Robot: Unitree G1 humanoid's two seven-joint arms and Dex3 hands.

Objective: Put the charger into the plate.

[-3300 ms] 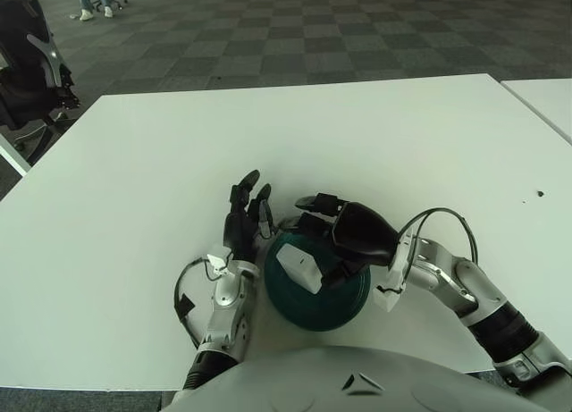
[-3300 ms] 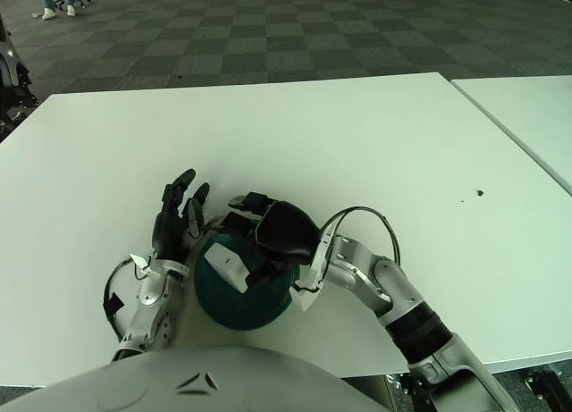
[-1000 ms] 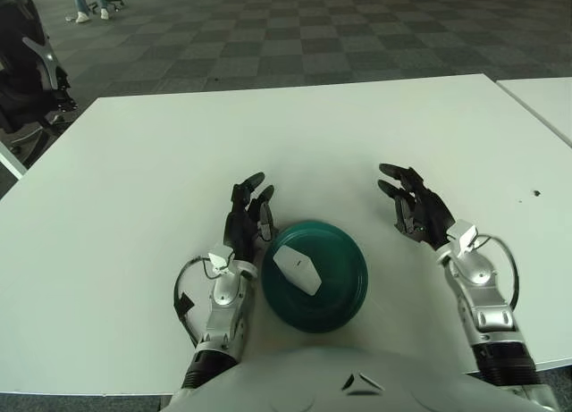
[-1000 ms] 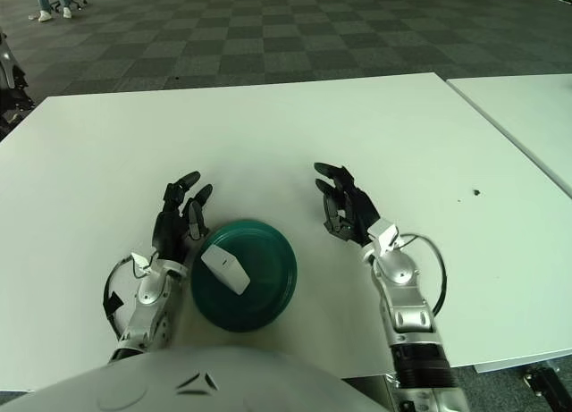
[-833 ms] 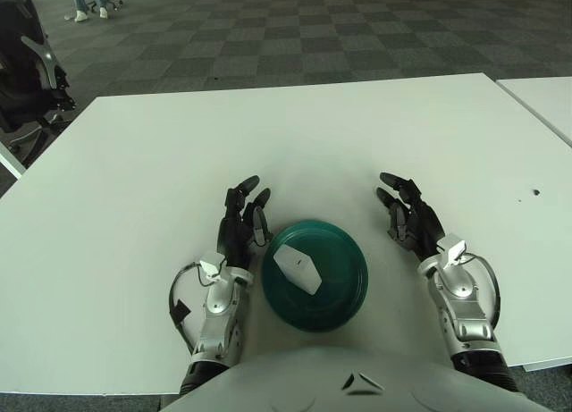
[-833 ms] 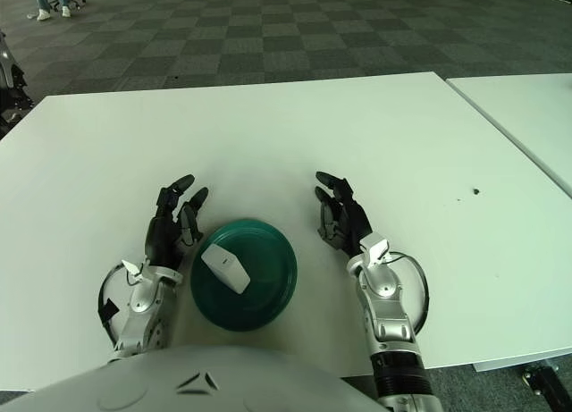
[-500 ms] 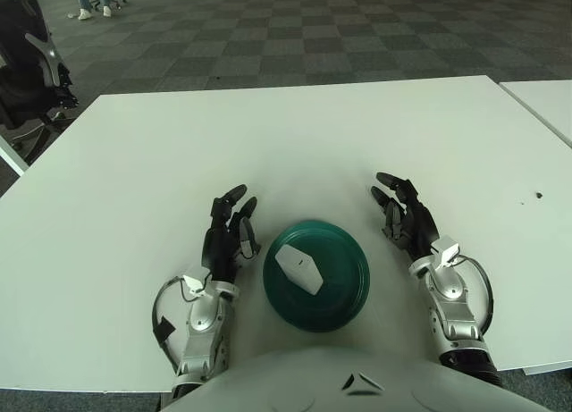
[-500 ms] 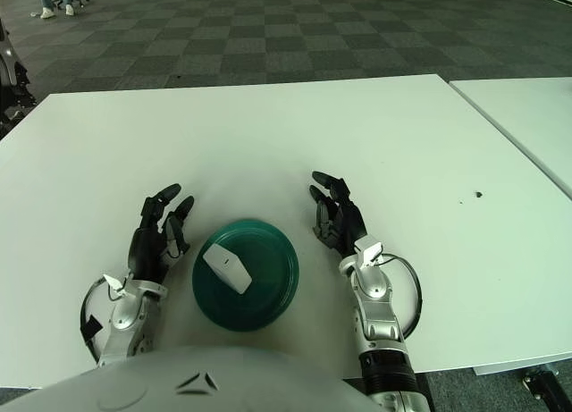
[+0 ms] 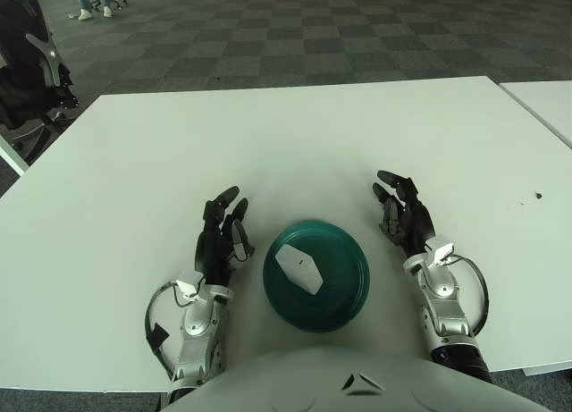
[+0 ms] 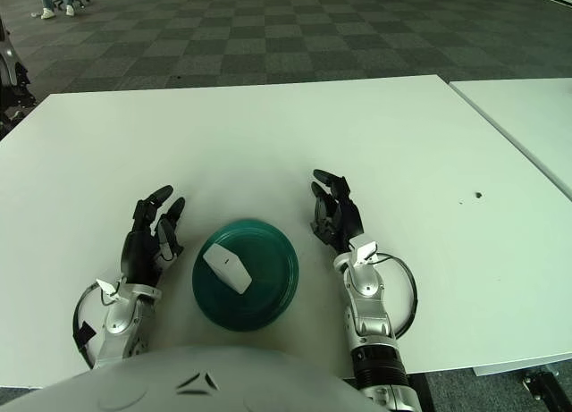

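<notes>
The right hand (image 9: 407, 224) is showing just to the right of the plate, its 3 dark fingers (image 9: 391, 181) spread loosely and pointing away from the robot, holding nothing. The left hand (image 9: 219, 242) is showing on the opposite side, just to the left of the plate, its fingers (image 9: 225, 197) likewise relaxed and gripping nothing. Between the 2 hands, the dark green plate (image 9: 344, 291) is sitting flat on the white table (image 9: 295, 135), close to the table's near edge. The white charger (image 9: 298, 269) is lying inside the plate, on its left half, nearer the left hand than the right, apart from both hands. Beyond the fingertips, the table is stretching away toward a checkered grey carpet floor (image 9: 295, 37).
</notes>
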